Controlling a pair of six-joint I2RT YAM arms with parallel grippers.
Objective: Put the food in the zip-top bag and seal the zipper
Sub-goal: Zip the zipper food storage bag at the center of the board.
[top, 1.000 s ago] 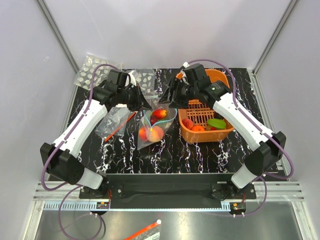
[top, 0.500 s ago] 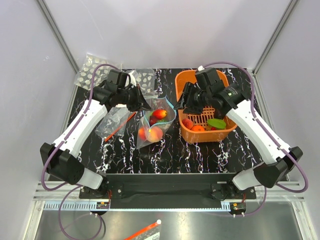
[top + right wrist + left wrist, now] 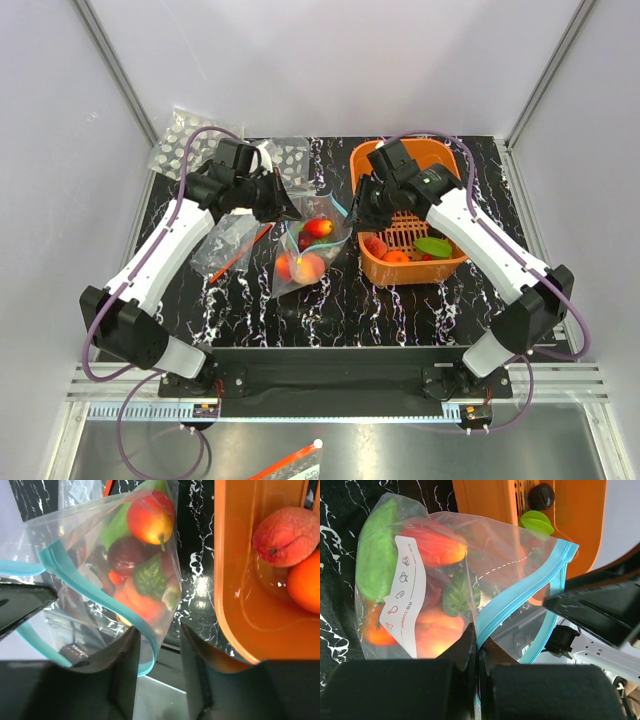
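Note:
The clear zip-top bag (image 3: 305, 262) lies mid-table, its mouth lifted, with several toy fruits (image 3: 318, 228) inside: a red-yellow one (image 3: 149, 517), a dark plum one (image 3: 126, 553) and a green one (image 3: 377, 555). My left gripper (image 3: 292, 207) is shut on the bag's teal-blue zipper (image 3: 520, 587) at its left end (image 3: 477, 647). My right gripper (image 3: 358, 212) is open at the mouth's right side, and the zipper (image 3: 100, 592) passes between its fingers (image 3: 125, 665). More food (image 3: 376, 246) sits in the orange basket (image 3: 440, 155), including a peach (image 3: 285, 530).
The orange basket's wall (image 3: 235, 580) is right beside my right gripper. A clear bag with a red strip (image 3: 228, 245) lies left of the zip-top bag. Dotted clear packets (image 3: 180, 140) lie at the back left. Grey walls enclose the table.
My right gripper pulled back over the basket half a second ago and has come back left to the bag's mouth. My left gripper has kept hold of the zipper without moving.

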